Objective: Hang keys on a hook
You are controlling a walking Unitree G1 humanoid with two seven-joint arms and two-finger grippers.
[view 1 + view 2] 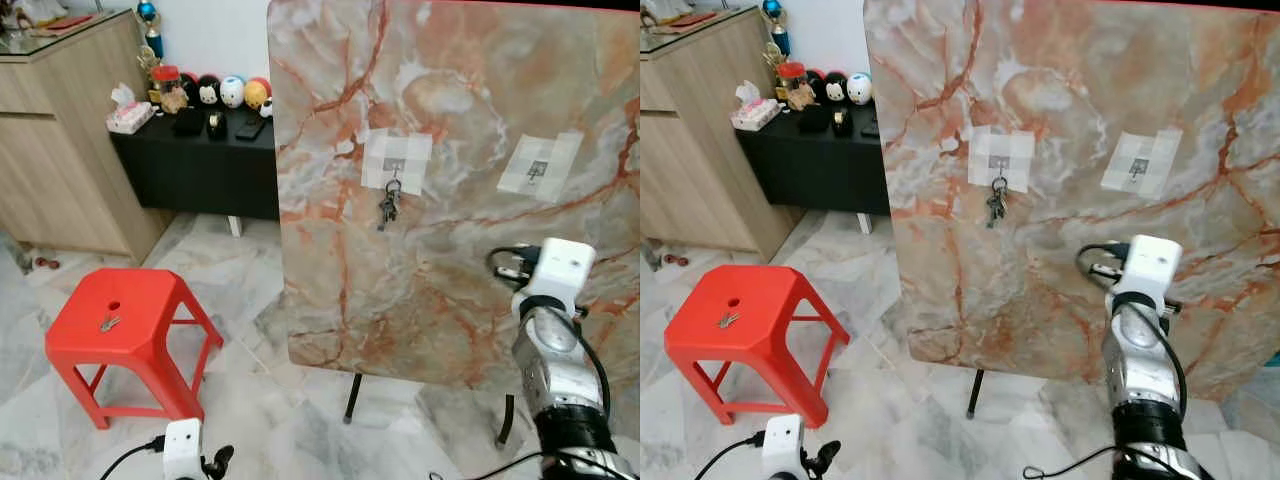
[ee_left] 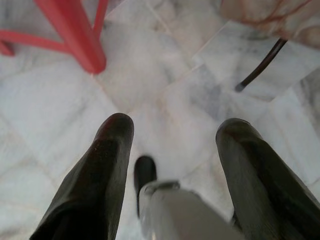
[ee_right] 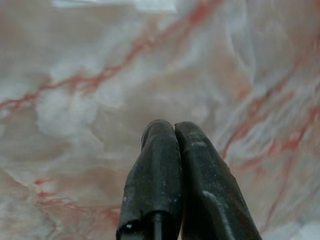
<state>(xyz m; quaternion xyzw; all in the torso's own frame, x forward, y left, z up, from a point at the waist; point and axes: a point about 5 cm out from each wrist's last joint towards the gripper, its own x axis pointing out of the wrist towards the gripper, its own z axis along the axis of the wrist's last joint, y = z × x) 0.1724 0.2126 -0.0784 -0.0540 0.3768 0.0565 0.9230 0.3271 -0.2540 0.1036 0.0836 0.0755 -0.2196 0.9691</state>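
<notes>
Left eye view: keys point(image 1: 388, 209) hang hooked; right fingers point(image 3: 170, 165) pressed together, left fingers point(image 2: 107, 165) spread, both empty.

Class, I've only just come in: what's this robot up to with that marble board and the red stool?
A bunch of keys already hangs from the left hook on the upright marble board; the right hook is bare. The right end effector, fingers shut and holding nothing, is raised in front of the board. Another key lies on the red stool. The left end effector hangs open above the floor.
</notes>
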